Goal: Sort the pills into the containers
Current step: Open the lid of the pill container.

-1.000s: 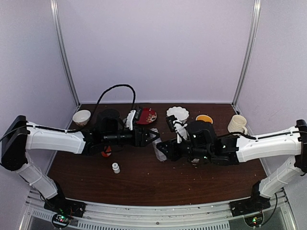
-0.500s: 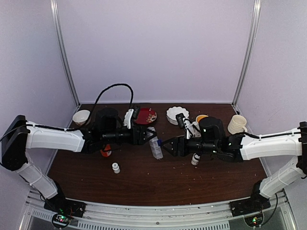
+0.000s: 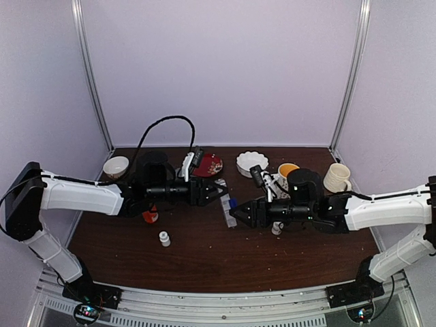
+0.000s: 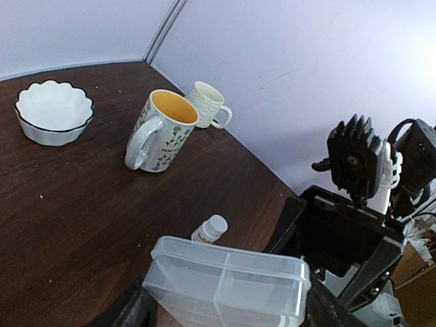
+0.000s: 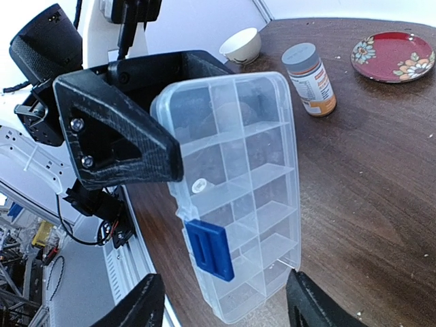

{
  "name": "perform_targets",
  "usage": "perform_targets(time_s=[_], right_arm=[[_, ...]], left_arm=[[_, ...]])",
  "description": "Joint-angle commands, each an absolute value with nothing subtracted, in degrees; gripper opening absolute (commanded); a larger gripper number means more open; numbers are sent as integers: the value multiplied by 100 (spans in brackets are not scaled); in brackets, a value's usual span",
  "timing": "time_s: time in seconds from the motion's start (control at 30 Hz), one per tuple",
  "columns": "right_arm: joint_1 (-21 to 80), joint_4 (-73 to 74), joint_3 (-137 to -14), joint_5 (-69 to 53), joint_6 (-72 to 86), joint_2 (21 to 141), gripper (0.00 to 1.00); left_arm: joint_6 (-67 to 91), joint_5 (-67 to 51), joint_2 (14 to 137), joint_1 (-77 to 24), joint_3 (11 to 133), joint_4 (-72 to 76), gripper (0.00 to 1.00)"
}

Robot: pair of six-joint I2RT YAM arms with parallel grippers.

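Note:
The containers are the cells of a clear plastic pill box point(image 5: 238, 170) with a blue latch point(image 5: 210, 248). It hangs lid-shut above the table's middle point(image 3: 225, 206). My left gripper point(image 3: 218, 193) is shut on one end of the box point(image 4: 228, 283), a finger on each side. My right gripper point(image 5: 228, 303) is open, and the box's other end sits between its spread fingers without touching them. A small white round spot shows through one cell; I cannot tell whether it is one of the pills.
A grey-capped bottle with an orange label point(image 5: 310, 78), a red plate point(image 3: 208, 165) and a small bowl point(image 3: 116, 166) stand at the back left. A scalloped bowl point(image 4: 53, 112), a floral mug point(image 4: 160, 133) and a cream mug point(image 4: 208, 103) stand at the back right. Small white bottles point(image 3: 164, 238) point(image 4: 211, 228) stand nearer.
My right gripper has opened and let go of the box. The left gripper has kept its hold on the box.

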State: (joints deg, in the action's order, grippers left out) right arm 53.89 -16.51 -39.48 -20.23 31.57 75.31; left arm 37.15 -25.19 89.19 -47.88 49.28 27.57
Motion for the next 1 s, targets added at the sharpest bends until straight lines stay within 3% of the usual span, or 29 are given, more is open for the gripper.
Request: perform_targets(time_s=[0.0,0.3,0.47,0.6,0.73,0.9,0.97], right_arm=[[5396,-1702,-4273,-2427,3111,7723,59],[5396,-2217,-4127,-2441,3283,7590,31],[5401,-2202,-4085,-2414,3316,7611,29],[5396,-2331,-3930,-2318,3343,7525,35],[5414,-2437,-3780,-2286,3380,7401,24],[5435,-2612,-3612,-2321,3475,7301,0],[5449,-2704,-3521,-2300,3518,7219,0]], left_arm=[[3535,-2751,8849,-4799,5036,2979,33],[3559,-2724,8758,-4859,4938,2852,33],[3498,-2776,8874,-4916,5194,2693,32],[3432,-2820,8933,-4930,5324,2527,31],[3471,-2833,8937,-4939,5334,2469,31],[3576,-2772,8919,-4967,5254,2428,30],[3651,-2768,8938,-4966,5211,2482,31]])
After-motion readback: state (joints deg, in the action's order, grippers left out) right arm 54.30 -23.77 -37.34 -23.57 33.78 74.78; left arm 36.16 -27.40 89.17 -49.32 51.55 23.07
